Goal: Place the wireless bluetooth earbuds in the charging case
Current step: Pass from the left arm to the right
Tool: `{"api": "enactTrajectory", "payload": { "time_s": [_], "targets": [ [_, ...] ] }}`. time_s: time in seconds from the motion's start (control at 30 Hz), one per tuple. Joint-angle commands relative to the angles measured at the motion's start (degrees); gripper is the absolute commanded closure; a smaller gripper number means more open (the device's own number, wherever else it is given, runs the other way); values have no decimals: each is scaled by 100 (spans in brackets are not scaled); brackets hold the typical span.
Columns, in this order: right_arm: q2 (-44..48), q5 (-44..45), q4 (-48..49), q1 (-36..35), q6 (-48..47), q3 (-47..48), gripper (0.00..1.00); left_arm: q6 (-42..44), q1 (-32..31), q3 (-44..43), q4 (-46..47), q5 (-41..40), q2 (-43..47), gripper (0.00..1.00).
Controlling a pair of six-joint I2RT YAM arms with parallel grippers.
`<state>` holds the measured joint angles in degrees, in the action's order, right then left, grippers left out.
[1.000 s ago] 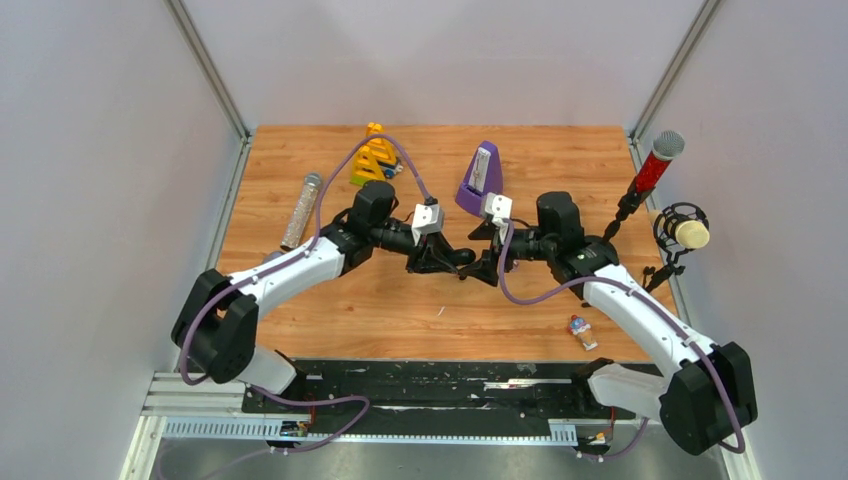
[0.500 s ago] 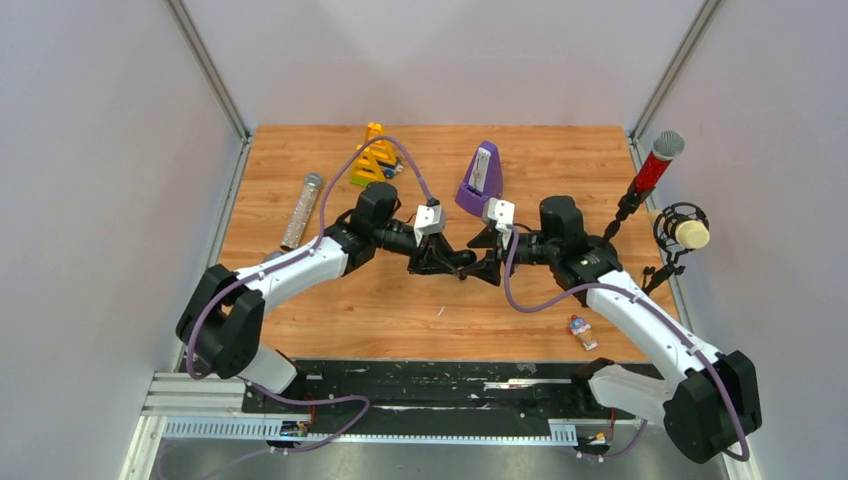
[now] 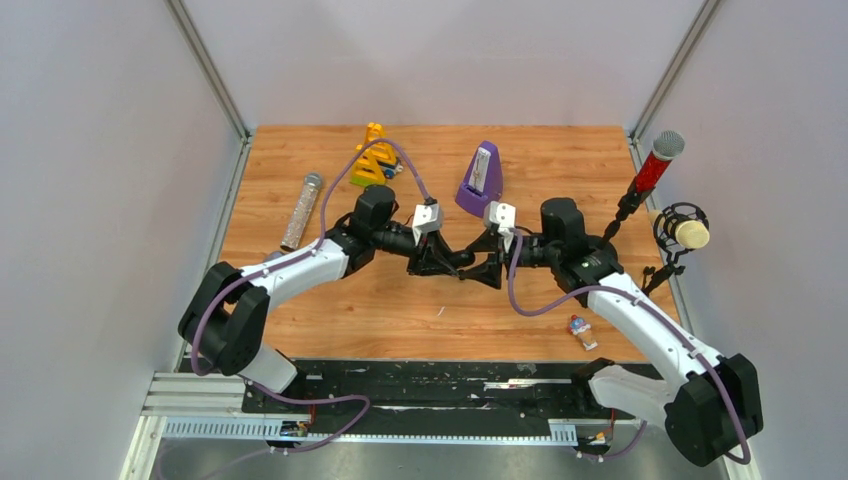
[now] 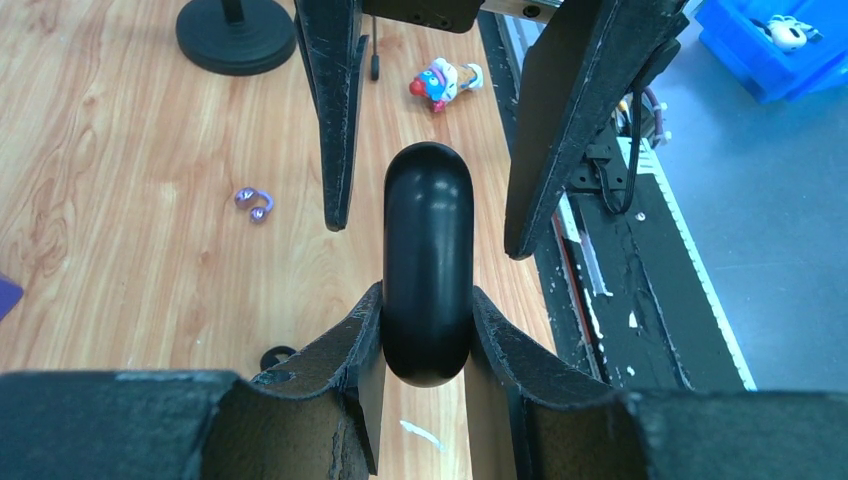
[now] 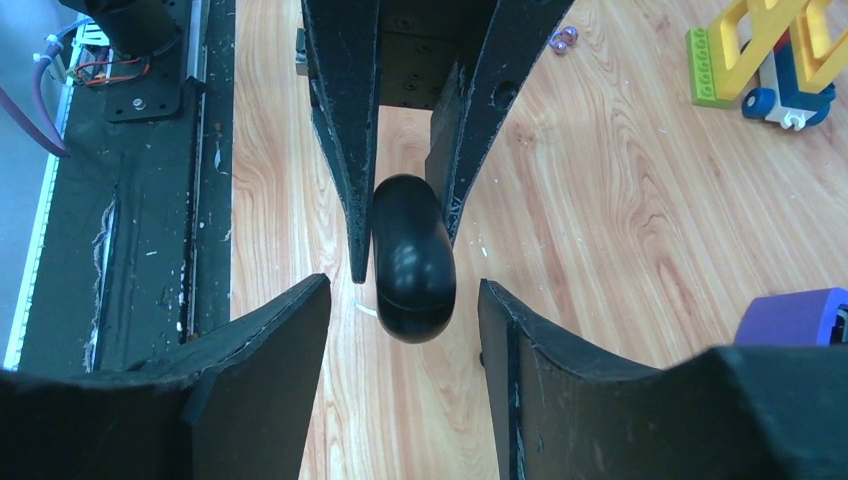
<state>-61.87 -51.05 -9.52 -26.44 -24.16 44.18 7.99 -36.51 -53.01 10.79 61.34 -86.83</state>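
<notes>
The charging case (image 4: 428,265), a glossy black pill shape, is clamped at its near end between the fingers of my left gripper (image 4: 428,325) and held above the wood. My right gripper (image 5: 405,310) faces it from the other side. Its jaws stand open on both sides of the free end of the case (image 5: 412,258), with a gap on each side. In the top view the two grippers (image 3: 455,262) (image 3: 482,268) meet tip to tip at the table's middle. A tiny black piece (image 4: 277,357) lies on the wood by my left finger; I cannot tell whether it is one of the earbuds.
Tiny purple beads (image 4: 253,203) lie on the wood. A purple metronome (image 3: 482,175) and a yellow block toy (image 3: 374,158) stand behind the grippers. A silver cylinder (image 3: 301,210) lies at the left, microphones (image 3: 655,165) at the right, a small figurine (image 3: 581,332) near the front edge.
The two grippers are about as close together as before, and the right one now straddles the end of the case. Its jaws have narrowed.
</notes>
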Motion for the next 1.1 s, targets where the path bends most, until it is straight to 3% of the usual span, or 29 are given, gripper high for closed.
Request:
{"api": "enactTrajectory", "payload": {
  "time_s": [0.0,0.57,0.93,0.97,1.03,1.07],
  "targets": [
    [-100,-203,233,34,92,21,43,-299,70,100,546,206,111,99],
    [-171,-469,415,60,524,97,55,-275,74,203,666,307,139,99],
    [-227,-653,333,55,468,125,76,-288,65,211,718,334,96,98],
    [-224,-661,328,59,462,126,79,-298,72,208,724,330,102,96],
    [-221,-672,313,59,440,126,84,-317,74,198,719,312,109,78],
    [-215,-669,304,60,421,126,87,-320,70,189,712,305,111,49]
  ]
}}
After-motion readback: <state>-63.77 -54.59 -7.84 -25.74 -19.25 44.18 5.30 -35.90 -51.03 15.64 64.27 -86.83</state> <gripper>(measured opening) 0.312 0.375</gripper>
